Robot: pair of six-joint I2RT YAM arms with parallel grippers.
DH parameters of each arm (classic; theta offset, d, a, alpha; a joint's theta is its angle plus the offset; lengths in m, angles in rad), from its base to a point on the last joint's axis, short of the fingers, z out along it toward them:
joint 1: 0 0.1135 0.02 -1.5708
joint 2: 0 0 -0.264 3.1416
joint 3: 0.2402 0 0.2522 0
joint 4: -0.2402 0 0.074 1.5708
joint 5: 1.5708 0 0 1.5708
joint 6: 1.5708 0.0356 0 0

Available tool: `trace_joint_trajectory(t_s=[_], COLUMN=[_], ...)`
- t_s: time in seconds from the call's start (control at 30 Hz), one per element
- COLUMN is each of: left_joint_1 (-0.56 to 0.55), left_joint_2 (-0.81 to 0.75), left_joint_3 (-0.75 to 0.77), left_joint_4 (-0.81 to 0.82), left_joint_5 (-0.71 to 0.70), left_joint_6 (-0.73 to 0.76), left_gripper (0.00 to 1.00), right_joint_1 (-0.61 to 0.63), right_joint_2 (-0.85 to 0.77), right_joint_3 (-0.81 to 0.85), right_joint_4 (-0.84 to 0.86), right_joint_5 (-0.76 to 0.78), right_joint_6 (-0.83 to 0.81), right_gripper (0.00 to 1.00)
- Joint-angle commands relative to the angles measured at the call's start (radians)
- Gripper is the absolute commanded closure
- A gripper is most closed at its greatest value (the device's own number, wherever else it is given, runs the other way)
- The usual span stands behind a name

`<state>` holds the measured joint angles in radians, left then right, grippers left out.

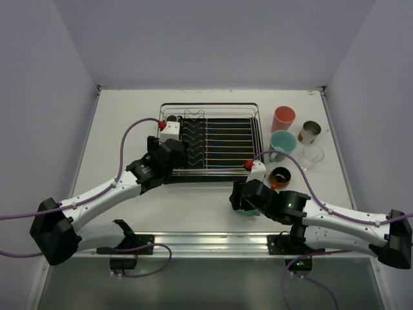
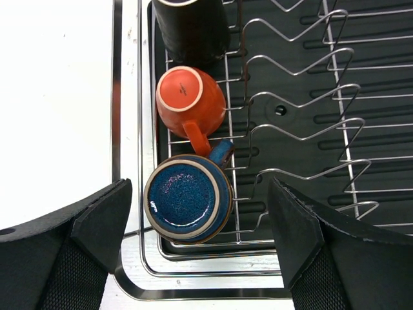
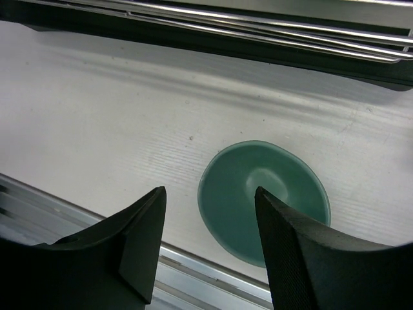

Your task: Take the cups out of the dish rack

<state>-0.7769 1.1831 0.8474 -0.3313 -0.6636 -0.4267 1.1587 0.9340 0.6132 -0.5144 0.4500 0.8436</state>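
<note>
The dish rack (image 1: 222,139) is a silver wire rack on a black tray. In the left wrist view its left end (image 2: 303,129) holds an upside-down blue mug (image 2: 187,199), an upside-down orange mug (image 2: 189,100) and a black cup (image 2: 192,26) in a row. My left gripper (image 2: 200,239) is open above the rack's corner, with the blue mug just ahead of its fingers; it also shows in the top view (image 1: 166,155). My right gripper (image 3: 210,194) is open and empty above a green cup (image 3: 263,200) that stands on the table in front of the rack. The right gripper shows in the top view (image 1: 248,195) too.
Right of the rack stand a pink tumbler (image 1: 282,119), a mint mug (image 1: 282,142), a metal cup (image 1: 310,132), a clear glass (image 1: 312,155) and an orange cup with a dark inside (image 1: 280,175). A metal rail (image 1: 206,240) runs along the table's near edge.
</note>
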Motion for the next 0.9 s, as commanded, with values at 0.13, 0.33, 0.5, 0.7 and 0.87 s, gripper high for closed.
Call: trace_joint_trajectory(t_s=[0.13, 0.33, 0.5, 0.7, 0.87], left_joint_1=[0.019, 0.034, 0.041, 0.05, 0.051], left_joint_2=[0.026, 0.033, 0.033, 0.035, 0.006], left_joint_3=[-0.044, -0.067, -0.091, -0.099, -0.087], left_joint_4=[0.037, 0.077, 0.103, 0.13, 0.135], left_joint_5=[-0.057, -0.033, -0.018, -0.018, -0.037], left_joint_6=[-0.027, -0.03, -0.035, -0.024, -0.015], left_gripper=[0.16, 0.27, 0.36, 0.49, 0.7], right_joint_1=[0.009, 0.009, 0.009, 0.009, 0.009], right_joint_2=[-0.165, -0.192, -0.202, -0.207, -0.196], right_joint_3=[0.022, 0.025, 0.019, 0.04, 0.063], right_joint_4=[-0.013, -0.019, -0.001, 0.019, 0.037], right_joint_5=[0.044, 0.029, 0.015, 0.0, -0.011], right_joint_6=[-0.003, 0.002, 0.002, -0.015, -0.035], right_gripper=[0.4, 0.4, 0.41, 0.41, 0.41])
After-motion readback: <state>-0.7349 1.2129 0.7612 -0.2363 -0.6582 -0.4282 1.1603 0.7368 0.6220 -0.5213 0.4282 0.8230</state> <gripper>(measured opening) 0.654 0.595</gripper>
